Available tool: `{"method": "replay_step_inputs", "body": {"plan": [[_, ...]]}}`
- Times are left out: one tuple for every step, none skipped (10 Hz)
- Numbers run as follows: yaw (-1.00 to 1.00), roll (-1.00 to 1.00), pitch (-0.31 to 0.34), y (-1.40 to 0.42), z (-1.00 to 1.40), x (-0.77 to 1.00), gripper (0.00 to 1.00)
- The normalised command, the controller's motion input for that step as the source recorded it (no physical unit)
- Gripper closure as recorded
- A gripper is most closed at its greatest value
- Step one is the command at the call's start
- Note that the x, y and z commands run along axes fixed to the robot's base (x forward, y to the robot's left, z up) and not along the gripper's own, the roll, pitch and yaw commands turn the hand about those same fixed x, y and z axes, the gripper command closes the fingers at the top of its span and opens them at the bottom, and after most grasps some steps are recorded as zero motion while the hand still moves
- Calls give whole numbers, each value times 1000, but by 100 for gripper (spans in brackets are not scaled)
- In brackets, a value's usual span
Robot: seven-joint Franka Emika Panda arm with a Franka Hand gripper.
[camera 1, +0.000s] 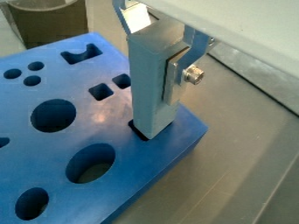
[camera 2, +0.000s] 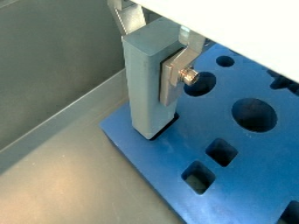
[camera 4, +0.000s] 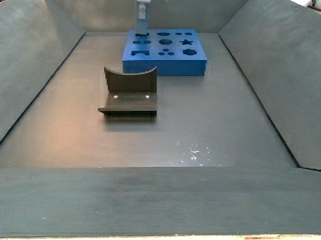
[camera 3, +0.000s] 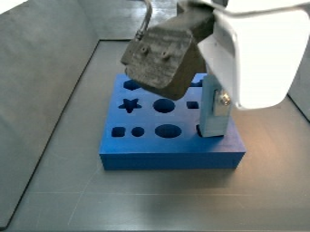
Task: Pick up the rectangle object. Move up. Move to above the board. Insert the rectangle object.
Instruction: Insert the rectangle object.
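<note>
The rectangle object (camera 1: 152,96) is a slim light-blue bar standing upright, also seen in a wrist view (camera 2: 146,96) and a side view (camera 3: 216,111). My gripper (camera 1: 155,70) is shut on its upper part, with a silver finger (camera 2: 176,74) pressed flat against its side. The bar's lower end sits at a dark rectangular hole near a corner of the board (camera 1: 70,87), the thick blue slab with many cut-outs (camera 3: 158,154). How deep it sits cannot be told. In a side view the gripper (camera 4: 142,17) is small, at the board's far edge (camera 4: 167,58).
The fixture (camera 4: 129,94), a dark brown bracket on a base plate, stands on the grey floor in front of the board. Sloped grey bin walls (camera 4: 38,84) enclose the floor. The arm's bulky body (camera 3: 169,59) hides much of the board in a side view.
</note>
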Motion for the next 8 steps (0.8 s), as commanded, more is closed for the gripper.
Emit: {"method": "replay_step_inputs", "body": {"plan": [[0, 86, -289, 0, -431, 0, 100], [0, 0, -34, 0, 0, 0, 100], [0, 0, 0, 0, -20, 0, 100], [-26, 0, -6, 51, -11, -174, 100], [-111, 3, -111, 134, -57, -503, 100], [-114, 77, 0, 0, 0, -220, 100], [-57, 60, 109, 0, 0, 6, 100], [-6, 566, 0, -180, -671, 103, 100]]}}
